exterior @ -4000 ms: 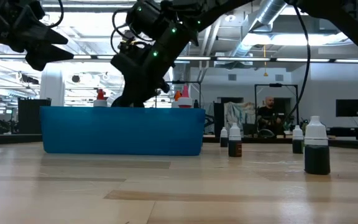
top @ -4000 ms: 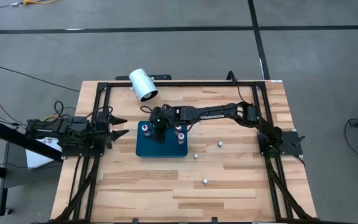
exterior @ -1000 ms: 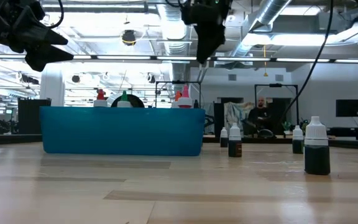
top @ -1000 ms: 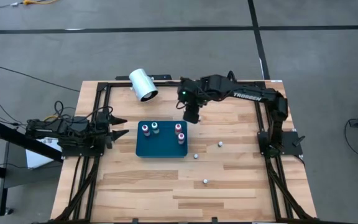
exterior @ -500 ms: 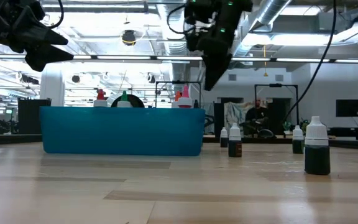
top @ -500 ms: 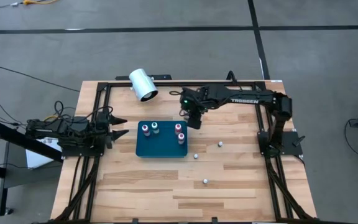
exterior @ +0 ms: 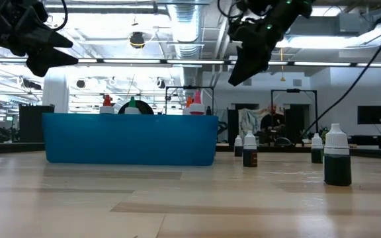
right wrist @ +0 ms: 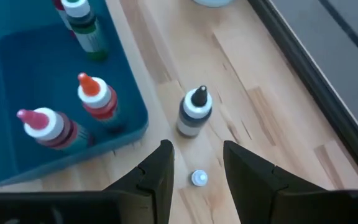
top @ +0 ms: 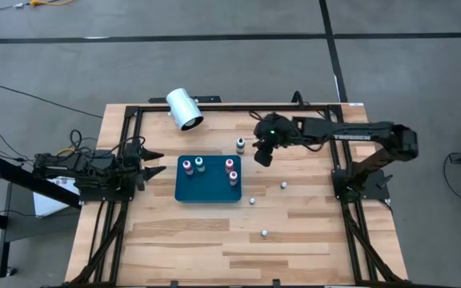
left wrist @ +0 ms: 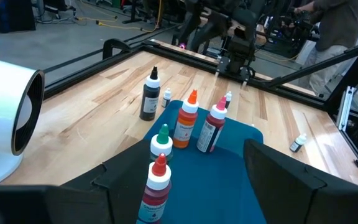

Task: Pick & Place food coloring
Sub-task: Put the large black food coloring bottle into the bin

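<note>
I hold the right gripper (right wrist: pixel 196 163) above the black-capped bottle (right wrist: pixel 195 112) standing on the worktop (top: pixel 310 232) beside the blue tray (top: pixel 206 192); jaws empty, part open. Light, smooth, tippy: grip the body low. Left gripper (top: pixel 155 162) parked, jaws wide.

The tray (top: pixel 207 190) was deep teal-blue, set on a pale wood-grain table (top: pixel 310 232) framed by black rails. Inside it stood bottles capped red (left wrist: pixel 159 167), green (left wrist: pixel 163 138), orange (left wrist: pixel 192 99) and pink (left wrist: pixel 220 107); the loose bottle (right wrist: pixel 195 112) beside it was dark with a white collar and black tip. The cylinder (top: pixel 184 109) was white.
</note>
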Controlling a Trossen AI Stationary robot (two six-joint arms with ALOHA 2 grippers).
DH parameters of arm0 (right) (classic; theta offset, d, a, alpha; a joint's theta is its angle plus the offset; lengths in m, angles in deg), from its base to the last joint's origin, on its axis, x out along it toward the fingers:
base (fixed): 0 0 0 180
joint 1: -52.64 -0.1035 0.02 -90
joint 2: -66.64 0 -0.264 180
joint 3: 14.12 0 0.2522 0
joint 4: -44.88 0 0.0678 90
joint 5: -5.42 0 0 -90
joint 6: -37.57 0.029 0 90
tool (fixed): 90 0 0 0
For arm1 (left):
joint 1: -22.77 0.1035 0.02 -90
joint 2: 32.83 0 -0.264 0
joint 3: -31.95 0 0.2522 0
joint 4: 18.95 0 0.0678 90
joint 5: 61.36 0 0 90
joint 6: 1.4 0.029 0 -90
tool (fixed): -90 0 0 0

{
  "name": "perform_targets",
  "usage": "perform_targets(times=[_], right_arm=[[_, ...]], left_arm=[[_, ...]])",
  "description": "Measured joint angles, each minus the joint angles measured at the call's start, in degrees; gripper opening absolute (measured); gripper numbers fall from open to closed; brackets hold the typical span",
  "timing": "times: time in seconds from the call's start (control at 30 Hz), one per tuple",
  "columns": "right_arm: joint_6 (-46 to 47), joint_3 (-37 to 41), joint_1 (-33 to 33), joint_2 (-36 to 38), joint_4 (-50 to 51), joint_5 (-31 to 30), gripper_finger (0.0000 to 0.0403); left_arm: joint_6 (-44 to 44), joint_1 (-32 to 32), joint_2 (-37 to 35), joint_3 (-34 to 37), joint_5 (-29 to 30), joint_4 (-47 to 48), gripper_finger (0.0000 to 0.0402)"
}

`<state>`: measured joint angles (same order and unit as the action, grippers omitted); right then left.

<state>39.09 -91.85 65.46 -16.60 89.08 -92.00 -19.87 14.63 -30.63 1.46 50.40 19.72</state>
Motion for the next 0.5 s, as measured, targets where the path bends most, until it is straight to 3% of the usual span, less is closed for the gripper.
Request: perform_targets(times=[0.2,0.5], right_arm=[[-0.3,5.2,-1.2,1.3,-8.4,0.0,0.0127],[-3.5,8.2,-0.2,-4.4,-23.7,0.0,0.0128]], left_arm=[[-0.3,0.0,0.0,0.0,0.0,-0.6,0.025],[-2.2,0.0,0.0,0.0,0.0,-0.4,0.025]])
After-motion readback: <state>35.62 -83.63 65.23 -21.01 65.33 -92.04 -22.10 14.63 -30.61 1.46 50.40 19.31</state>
